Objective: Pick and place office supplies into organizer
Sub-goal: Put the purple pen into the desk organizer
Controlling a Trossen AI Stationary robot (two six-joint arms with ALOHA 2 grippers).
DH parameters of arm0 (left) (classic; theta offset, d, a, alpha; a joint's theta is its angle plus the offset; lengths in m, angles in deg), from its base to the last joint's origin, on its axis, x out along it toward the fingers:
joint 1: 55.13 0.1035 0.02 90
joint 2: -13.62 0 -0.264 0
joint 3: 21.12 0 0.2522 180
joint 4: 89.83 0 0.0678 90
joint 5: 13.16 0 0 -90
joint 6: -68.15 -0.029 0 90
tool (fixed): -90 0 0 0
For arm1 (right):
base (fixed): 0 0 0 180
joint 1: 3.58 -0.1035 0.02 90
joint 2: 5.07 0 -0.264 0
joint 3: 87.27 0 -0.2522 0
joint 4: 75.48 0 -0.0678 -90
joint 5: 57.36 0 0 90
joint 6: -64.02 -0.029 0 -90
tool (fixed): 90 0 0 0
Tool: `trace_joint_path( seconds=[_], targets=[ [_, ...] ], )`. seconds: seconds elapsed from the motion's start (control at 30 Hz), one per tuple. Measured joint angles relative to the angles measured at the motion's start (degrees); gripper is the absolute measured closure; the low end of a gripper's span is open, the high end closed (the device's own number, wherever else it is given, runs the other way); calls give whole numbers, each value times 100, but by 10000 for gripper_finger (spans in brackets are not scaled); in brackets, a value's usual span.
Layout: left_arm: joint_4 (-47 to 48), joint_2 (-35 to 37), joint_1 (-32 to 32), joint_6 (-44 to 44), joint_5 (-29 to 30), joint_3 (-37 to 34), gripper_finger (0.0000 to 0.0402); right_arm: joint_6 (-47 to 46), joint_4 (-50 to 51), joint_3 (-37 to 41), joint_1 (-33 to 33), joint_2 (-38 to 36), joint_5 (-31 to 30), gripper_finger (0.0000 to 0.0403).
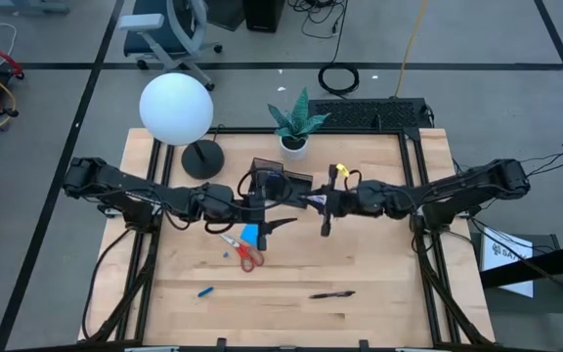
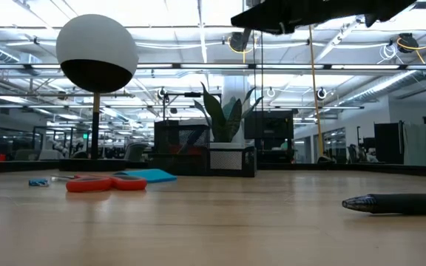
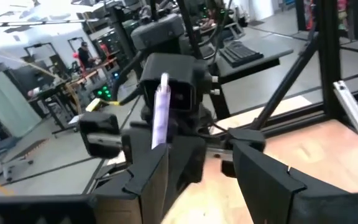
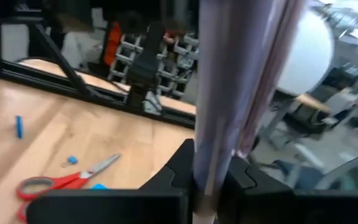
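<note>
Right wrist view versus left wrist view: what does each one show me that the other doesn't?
Only the right wrist view shows the red-handled scissors, a tiny blue piece and a blue pen lying on the table, with the white lamp globe behind. Only the left wrist view shows the right claw head-on, facing the left claw. Both show the pale grey pen in the right claw and the wooden table.

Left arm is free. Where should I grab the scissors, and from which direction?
Grip the scissors across the shut blades, near the pivot, coming straight down with the open left pincer. They lie flat; the red loops are wide and close beside the note pad, while the blades are narrow and look clear. The right pincer holds a pen.
</note>
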Motion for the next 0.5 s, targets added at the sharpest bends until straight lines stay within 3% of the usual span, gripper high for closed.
trace_joint_path(
  seconds=[0.17, 0.5],
  targets=[
    [-27, -10, 49, 27, 69, 0, 213, -302, 41, -4, 196, 85, 440, 382],
    [-290, -244, 263, 154, 17, 4, 213, -333, -48, -136, 220, 540, 611, 382]
  ],
)
